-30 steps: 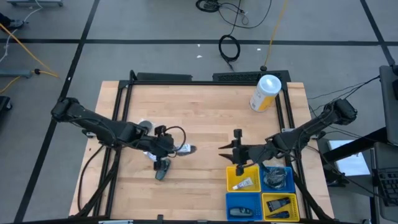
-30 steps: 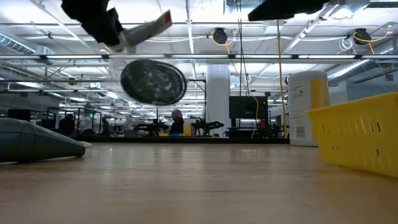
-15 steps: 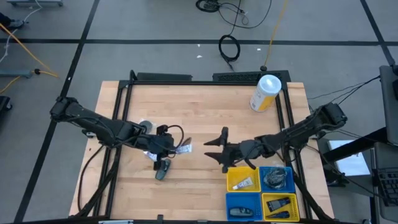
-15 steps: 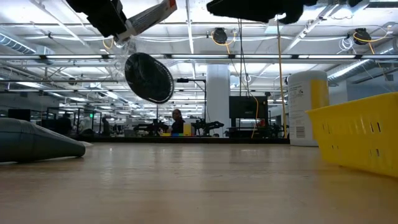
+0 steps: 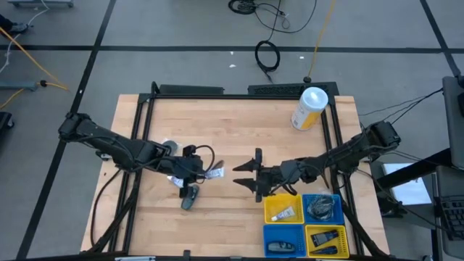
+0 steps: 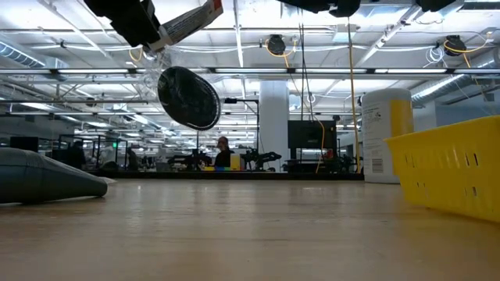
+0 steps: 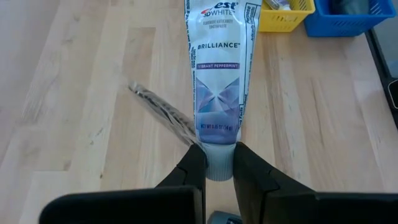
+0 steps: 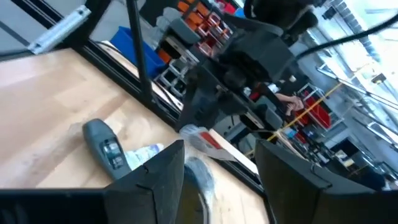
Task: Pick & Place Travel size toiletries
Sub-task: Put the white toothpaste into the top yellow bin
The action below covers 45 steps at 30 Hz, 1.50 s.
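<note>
left gripper (image 7: 217, 167) clamped on cap of toothpaste tube (image 7: 219, 74), tube lifted off table (image 5: 239, 130) | right gripper (image 5: 250, 174) spread wide, empty, at 3 o'clock of tube | dark grey oblong piece (image 5: 190, 196) on table at 6 o'clock of left gripper | bins (image 5: 303, 223) at 4 o'clock

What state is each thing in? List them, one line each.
Left gripper: shut on the toothpaste tube's cap, raised above the table.
Toothpaste tube: held in the air, off the wood.
Right gripper: open, empty, reaching toward the left arm.
Grey oblong piece: lying flat on the table.
Canister: standing upright at the far edge.
Yellow basket: holds a small tube.
</note>
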Each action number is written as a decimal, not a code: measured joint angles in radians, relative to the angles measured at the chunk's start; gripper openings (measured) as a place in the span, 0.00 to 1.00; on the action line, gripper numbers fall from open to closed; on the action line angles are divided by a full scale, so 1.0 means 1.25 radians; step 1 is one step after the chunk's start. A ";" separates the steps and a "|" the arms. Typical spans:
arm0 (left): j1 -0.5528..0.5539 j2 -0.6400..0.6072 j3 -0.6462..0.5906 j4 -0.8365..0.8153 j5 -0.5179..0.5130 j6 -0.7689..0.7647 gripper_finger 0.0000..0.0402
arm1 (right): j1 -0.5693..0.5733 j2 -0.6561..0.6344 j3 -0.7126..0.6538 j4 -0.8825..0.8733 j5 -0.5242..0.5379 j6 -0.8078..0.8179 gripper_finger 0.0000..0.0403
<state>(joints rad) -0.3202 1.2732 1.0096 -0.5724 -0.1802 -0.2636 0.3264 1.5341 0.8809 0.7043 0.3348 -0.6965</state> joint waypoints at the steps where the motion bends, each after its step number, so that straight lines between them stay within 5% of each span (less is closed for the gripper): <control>1: 0.001 0.000 0.000 0.000 0.000 0.000 0.09 | -0.004 0.000 0.003 -0.003 0.001 0.000 0.47; 20: 0.040 0.000 0.000 0.002 0.040 -0.002 0.09 | -0.059 0.045 0.040 -0.021 -0.086 -0.011 0.45; 31: 0.041 0.000 -0.001 0.001 0.065 0.000 0.09 | -0.066 0.155 0.149 -0.057 -0.035 -0.078 0.44; 45: 0.041 0.000 -0.001 -0.008 0.077 -0.002 0.09 | -0.056 0.152 0.155 -0.131 0.032 -0.087 0.02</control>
<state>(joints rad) -0.2687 1.2732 1.0080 -0.5819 -0.0840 -0.2655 0.2564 1.7240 1.0744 0.5407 0.3752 -0.8056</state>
